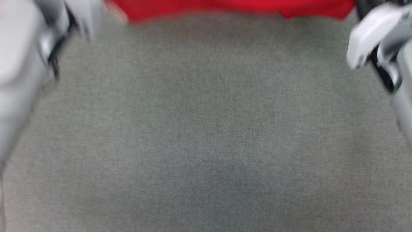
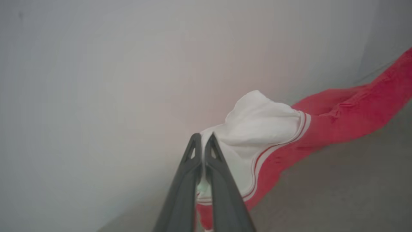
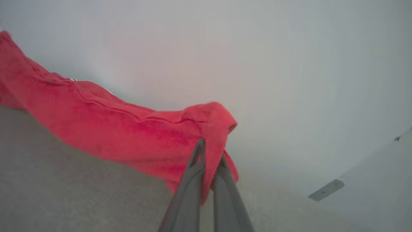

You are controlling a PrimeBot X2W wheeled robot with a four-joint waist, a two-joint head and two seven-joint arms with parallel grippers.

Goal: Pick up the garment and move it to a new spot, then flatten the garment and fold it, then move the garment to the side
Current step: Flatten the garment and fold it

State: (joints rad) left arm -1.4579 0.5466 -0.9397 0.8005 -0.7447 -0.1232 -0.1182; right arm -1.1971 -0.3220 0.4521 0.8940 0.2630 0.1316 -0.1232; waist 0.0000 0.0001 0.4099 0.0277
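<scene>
Reaching forward, left hand [image 2: 202, 137] pinches the garment [image 2: 338, 122] at its sleeve [image 2: 257, 129]; right hand [image 3: 211, 149] pinches its red edge [image 3: 215, 122].

Garment [image 1: 225, 8] extends across the far side of the work surface [image 1: 206, 129], running left to right. Left gripper [image 2: 202, 140] is clamped on the sleeve [image 2: 257, 129] at the garment's left end. Right gripper [image 3: 210, 151] is clamped on a fold at its right end. The garment stretches between the two. Whether its lower edge touches the surface cannot be determined.
</scene>
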